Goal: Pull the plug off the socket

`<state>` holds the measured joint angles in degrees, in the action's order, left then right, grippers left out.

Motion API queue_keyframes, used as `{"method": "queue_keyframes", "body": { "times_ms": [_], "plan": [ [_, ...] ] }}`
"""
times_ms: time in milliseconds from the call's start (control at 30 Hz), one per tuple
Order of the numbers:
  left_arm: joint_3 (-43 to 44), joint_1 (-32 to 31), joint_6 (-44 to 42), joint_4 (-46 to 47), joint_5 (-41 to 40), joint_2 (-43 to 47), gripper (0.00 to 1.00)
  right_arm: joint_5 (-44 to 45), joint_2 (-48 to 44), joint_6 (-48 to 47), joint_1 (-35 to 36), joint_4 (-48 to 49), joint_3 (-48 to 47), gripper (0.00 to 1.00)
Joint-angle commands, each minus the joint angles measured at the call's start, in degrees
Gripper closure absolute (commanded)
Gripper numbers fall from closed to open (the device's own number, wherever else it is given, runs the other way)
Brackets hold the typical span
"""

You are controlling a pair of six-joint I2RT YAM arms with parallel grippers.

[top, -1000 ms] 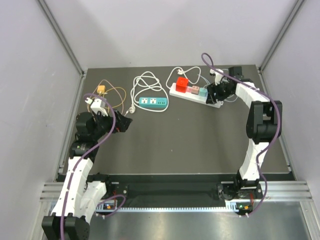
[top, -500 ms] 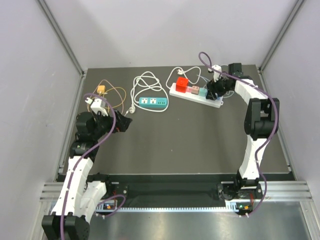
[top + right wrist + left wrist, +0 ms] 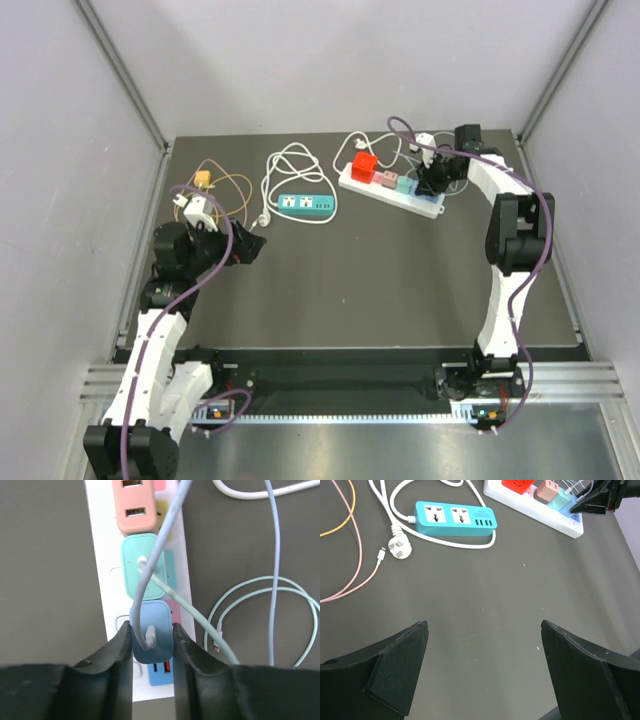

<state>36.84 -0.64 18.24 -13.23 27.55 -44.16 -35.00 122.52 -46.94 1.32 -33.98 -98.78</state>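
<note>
Spreading under everything, the dark counter [image 3: 380, 290] held two power strips and loose cables along its far edge. The right arm [image 3: 515, 240] reached from the near edge up to the far right corner, and the left arm [image 3: 165, 300] stood bent beside the left edge.

The white power strip [image 3: 392, 192] lay slanted near the far right corner. A red plug [image 3: 364, 166], a pink plug [image 3: 134, 507], a mint plug [image 3: 145, 565] and a blue plug [image 3: 159, 617] sat in a row along it. The right gripper [image 3: 152, 639] hung over the strip's right end, its fingers [image 3: 117, 655] pressed against both sides of the blue plug, pinching it. That plug sat over the next-to-last socket of the white strip; whether its pins were seated could not be told.

The left gripper [image 3: 482, 667] hovered over bare counter toward the left edge, its fingers spread wide and holding nothing.

A teal power strip [image 3: 455, 517] lay at the middle of the far edge. Its white cable [image 3: 290, 165] coiled behind it and ended in a white wall plug [image 3: 400, 549]. A thin orange cable [image 3: 353, 502] looped near the far left corner.
</note>
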Motion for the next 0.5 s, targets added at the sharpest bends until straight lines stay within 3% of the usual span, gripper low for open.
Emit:
{"method": "queue_keyframes", "body": {
  "times_ms": [0,133,333,467],
  "plan": [
    [-0.5,0.0,0.1,4.5,3.3,-0.2,0.01,-2.7,-1.0,-6.7,-0.4,-1.3,-0.3,0.84],
    [-0.9,-0.1,2.1,6.2,6.7,-2.1,0.01,-2.4,-3.4,-8.4,-0.4,-0.7,2.8,1.00],
    [-1.1,-0.3,7.9,8.9,11.9,-6.1,0.03,-5.3,-12.8,-1.0,-3.2,3.0,11.9,1.00],
    [0.4,-1.6,12.4,10.0,13.2,-9.4,0.06,-8.2,-22.8,6.1,-3.3,7.2,24.2,1.00]
  ]
}}
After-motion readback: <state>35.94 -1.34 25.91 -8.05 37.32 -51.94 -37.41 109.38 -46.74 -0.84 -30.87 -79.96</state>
